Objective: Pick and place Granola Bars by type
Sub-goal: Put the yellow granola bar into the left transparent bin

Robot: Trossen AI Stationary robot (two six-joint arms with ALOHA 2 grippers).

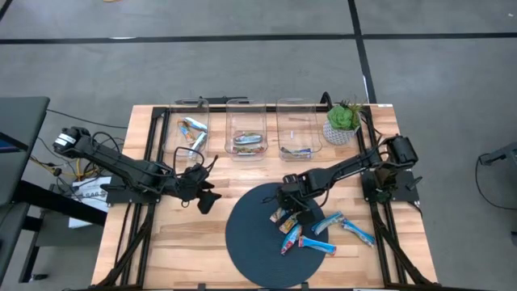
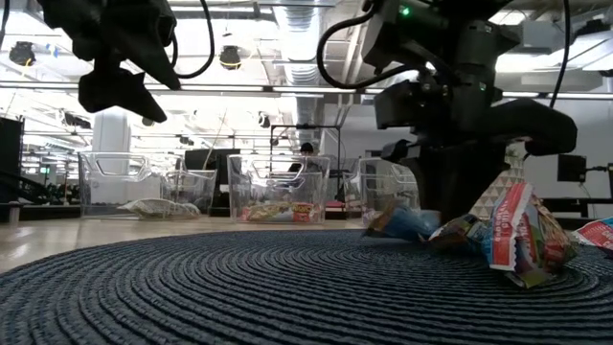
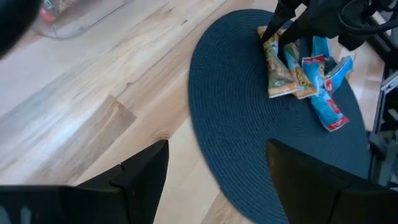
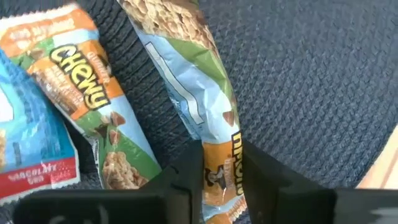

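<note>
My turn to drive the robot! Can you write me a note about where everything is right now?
Right gripper: down on the round mat, closing on an orange and green bar.
Left gripper: open, empty, waiting above the wood left of the mat.
Done: some bars already lie in the three clear bins.
Left: the pile of bars, blue and multicoloured, on the mat. Carry the orange and green bar to the bin of its type, then continue.

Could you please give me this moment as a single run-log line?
right gripper: jaws closing on an orange-green granola bar on the dark mat | left gripper: jaws open, waiting over the table
</note>
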